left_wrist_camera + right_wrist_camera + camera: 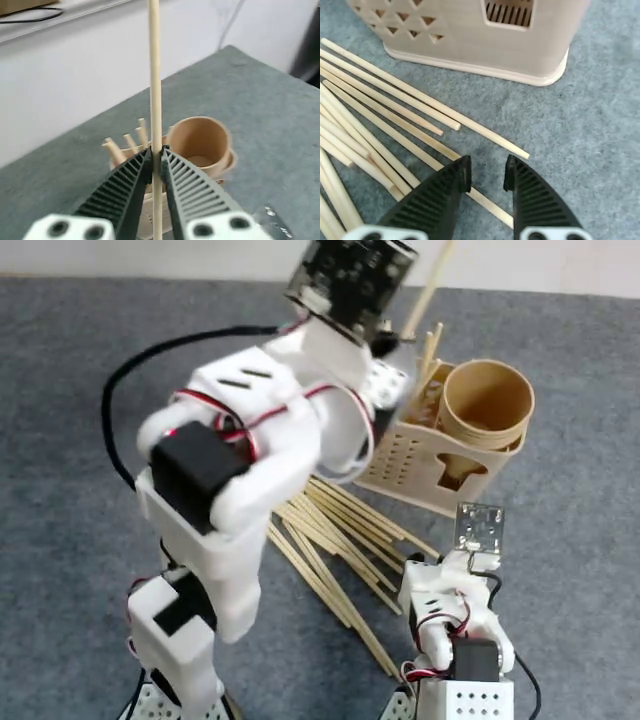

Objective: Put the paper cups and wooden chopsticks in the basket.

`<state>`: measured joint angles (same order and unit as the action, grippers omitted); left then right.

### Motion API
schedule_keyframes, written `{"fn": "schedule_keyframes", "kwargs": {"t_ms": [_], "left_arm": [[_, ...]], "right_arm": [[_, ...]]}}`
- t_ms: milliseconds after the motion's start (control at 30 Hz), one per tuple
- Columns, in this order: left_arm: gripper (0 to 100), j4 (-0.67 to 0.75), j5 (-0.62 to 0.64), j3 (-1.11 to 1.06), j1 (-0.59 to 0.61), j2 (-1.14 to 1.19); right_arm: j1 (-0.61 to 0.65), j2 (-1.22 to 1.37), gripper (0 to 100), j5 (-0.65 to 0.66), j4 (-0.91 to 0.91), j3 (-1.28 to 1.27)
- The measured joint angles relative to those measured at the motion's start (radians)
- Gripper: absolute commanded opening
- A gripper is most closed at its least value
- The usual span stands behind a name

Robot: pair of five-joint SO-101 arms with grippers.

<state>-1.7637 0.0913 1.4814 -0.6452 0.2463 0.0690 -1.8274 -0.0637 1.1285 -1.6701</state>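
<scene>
Table surface: grey mat, its far edge met by a pale wall just behind the basket; open mat is seen to the right of the basket and to the left of the left arm. Basket: beige, perforated, upright near the far edge, its base shown close in the right wrist view. Paper cups: nested in 1 stack, seated in the basket's right-hand part as seen from above, mouth upward. Several wooden chopsticks are stood on end in the basket beside the cups. Loose chopsticks: a fanned pile lying flat on the mat between the 2 arms, just in front of the basket, partly covered in the high view by the left arm. A black cable is looped behind that arm. Left gripper: raised above the basket, jaws closed tight on 1 held chopstick, which is kept near upright and passes between the ribbed fingers. Right arm: low at the near edge. Right gripper: jaws set a little apart over the loose pile, nothing held; 1 stick is seen passing under the gap, and contact with it cannot be told.
</scene>
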Motion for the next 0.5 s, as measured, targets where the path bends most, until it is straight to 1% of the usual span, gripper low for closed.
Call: {"fn": "schedule_keyframes", "kwargs": {"t_ms": [133,267,433,500], "left_arm": [[1,0.005,0.0,0.002,-0.037,0.0],[1,0.071,0.003,0.002,-0.029,0.0],[1,0.163,0.112,0.002,-0.034,0.0],[1,0.193,0.124,0.002,-0.031,0.005]], "right_arm": [[0.0,0.0,12.3,0.0,0.0,0.0],[0.0,0.0,12.3,0.0,0.0,0.0],[0.0,0.0,12.3,0.0,0.0,0.0],[0.0,0.0,12.3,0.0,0.0,0.0]]}}
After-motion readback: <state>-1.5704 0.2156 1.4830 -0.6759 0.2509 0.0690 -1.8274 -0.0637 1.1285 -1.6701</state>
